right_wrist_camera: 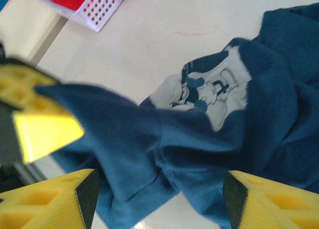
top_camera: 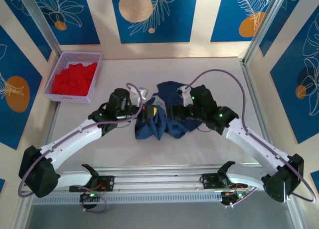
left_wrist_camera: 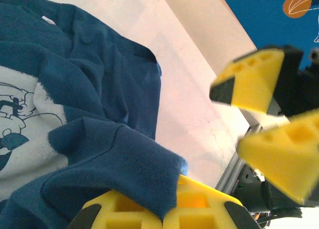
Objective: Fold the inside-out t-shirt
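Basket (top_camera: 69, 96) of red cloth (top_camera: 74, 78) sits well apart from the bunched t-shirt (top_camera: 151, 125)

The left arm (top_camera: 75, 137) and right arm (top_camera: 254, 142) share long white link shells, glossy and rounded, set between bulky black joint housings (top_camera: 37, 171). A lilac cable (top_camera: 219, 72) trails along each, and small green lights (top_camera: 102, 114) glow near the wrists. The fingers (left_wrist_camera: 199, 209) are bright yellow moulded blocks with square recesses and black tips.

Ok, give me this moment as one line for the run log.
left pincer: shut on t-shirt | right pincer: open at t-shirt | t-shirt: crumpled, pale print showing, not yet folded
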`<state>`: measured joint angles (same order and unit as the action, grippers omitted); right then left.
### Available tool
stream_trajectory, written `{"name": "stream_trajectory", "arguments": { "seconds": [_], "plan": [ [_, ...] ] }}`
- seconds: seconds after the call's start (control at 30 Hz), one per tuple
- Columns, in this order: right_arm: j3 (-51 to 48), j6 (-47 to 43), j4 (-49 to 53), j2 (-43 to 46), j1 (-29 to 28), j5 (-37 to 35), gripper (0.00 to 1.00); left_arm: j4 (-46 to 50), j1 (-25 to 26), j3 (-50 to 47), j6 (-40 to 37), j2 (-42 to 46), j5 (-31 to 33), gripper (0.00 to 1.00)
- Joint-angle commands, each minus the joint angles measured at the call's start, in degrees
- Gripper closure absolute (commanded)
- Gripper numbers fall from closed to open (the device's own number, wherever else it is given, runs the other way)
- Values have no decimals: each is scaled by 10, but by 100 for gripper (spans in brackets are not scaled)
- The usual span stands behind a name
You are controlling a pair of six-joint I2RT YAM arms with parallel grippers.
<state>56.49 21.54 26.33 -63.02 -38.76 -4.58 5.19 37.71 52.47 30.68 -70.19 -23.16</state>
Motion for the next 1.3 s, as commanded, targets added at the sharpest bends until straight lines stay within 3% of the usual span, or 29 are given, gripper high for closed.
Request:
{"name": "stream_trajectory", "arguments": {
  "seconds": [0.0,0.17,0.37,0.5,0.6,0.73,0.83,0.9,1.1,1.27],
  "plan": [
    [-33,-15,-11,-1,-27,-23,32,-2,-6,4,23,18,-12,100],
    [-70,-9,-63,-20,-75,-39,32,2,-7,4,23,21,-11,100],
    [-77,-6,-125,-70,-83,-21,36,4,-6,-2,22,27,-8,100],
    [-68,-20,-131,-77,-72,13,73,23,-9,-4,12,37,15,100],
    [-93,-24,-160,-46,-41,96,98,27,-25,-14,15,44,19,100],
    [-120,-20,-219,-18,13,276,100,22,-57,-23,25,42,-27,100],
    [-129,-14,-248,-12,39,354,100,-7,-79,-31,38,38,-99,94],
    [-135,-13,-264,-9,53,389,100,8,-87,-26,32,37,-112,88],
    [-143,-1,-306,-13,73,444,100,127,-88,-1,-42,58,24,62],
    [-135,2,-307,-25,76,442,100,192,-78,0,-90,115,141,49]
  ]
}}
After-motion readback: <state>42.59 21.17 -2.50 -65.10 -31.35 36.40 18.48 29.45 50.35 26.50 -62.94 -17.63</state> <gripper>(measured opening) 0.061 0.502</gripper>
